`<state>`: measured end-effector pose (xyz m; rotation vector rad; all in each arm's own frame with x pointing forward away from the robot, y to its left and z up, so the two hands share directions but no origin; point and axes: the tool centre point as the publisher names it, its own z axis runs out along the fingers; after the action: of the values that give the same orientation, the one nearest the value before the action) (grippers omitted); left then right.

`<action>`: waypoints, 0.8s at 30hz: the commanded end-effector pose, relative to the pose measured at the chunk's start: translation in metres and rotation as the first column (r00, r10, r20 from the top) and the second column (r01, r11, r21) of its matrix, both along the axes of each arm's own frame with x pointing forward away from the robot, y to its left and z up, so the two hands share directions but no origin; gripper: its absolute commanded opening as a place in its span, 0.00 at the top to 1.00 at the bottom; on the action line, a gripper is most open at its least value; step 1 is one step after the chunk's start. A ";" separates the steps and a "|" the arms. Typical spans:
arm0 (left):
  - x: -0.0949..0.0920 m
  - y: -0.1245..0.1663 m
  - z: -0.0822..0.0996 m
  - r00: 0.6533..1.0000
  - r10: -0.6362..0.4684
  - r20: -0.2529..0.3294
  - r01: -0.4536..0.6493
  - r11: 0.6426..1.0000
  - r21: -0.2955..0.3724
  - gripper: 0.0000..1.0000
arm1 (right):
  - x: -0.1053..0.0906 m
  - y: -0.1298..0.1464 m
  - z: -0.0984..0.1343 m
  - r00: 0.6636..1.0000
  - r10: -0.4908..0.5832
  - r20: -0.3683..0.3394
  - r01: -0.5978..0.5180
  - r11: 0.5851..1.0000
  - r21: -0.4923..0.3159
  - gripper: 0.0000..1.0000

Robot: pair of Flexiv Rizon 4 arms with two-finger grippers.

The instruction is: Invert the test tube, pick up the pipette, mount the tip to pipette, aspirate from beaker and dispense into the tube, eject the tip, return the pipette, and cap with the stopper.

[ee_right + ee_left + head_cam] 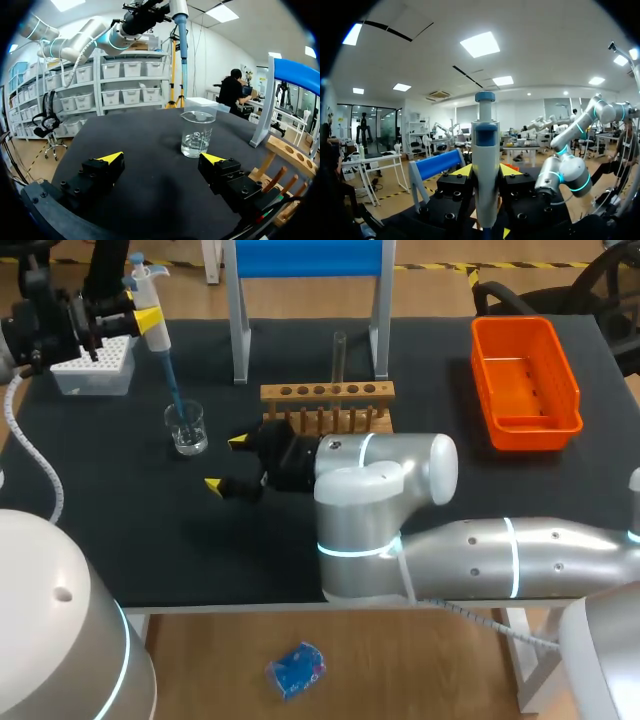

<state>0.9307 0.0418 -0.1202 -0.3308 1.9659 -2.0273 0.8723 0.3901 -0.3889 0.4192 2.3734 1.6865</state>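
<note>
My right arm [400, 510] lies low across the black table [120, 540]. The right gripper [228, 462] sits just above the cloth with its yellow-tipped fingers spread wide and nothing between them.

The left arm [50, 320] comes in at the far corner. The left gripper [148, 320] is pinched on the pipette [150, 295], one finger on each side of its body. In the left wrist view, the pipette [485, 135] stands upright between the fingers of that gripper [486, 172], with its blue plunger cap on top.

A blue-topped stand [310, 280] rises well beyond the right gripper. An orange bin [525, 380] sits far behind the right gripper, toward the right arm's side of the table. The wooden rack [328, 405] lies just beside the right gripper's far finger, and a white tip box [95, 365] rests under the left gripper.

The beaker [196, 132] stands straight ahead of the right gripper [162, 158], nearer the finger on the rack side, and holds a little clear liquid. Below the left gripper the pipette's blue tip [172, 390] slants down to the beaker's mouth — whether it touches the liquid I cannot tell.

The test tube [339, 350] stands upright in the rack, well apart from both grippers.
</note>
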 end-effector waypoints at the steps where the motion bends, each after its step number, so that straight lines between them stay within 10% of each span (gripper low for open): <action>1: 0.007 -0.001 -0.004 1.000 0.012 0.011 -0.012 1.000 0.008 1.00 | 0.000 0.002 -0.001 1.000 -0.002 0.000 0.002 1.000 -0.002 0.00; 24: 0.028 -0.001 -0.033 0.996 0.083 0.039 -0.084 0.996 0.014 1.00 | 0.000 0.002 -0.001 1.000 -0.002 0.000 0.002 1.000 -0.002 0.00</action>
<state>0.9567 0.0429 -0.1506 -0.3615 1.9159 -1.9496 0.8715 0.3906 -0.3892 0.4216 2.3715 1.6848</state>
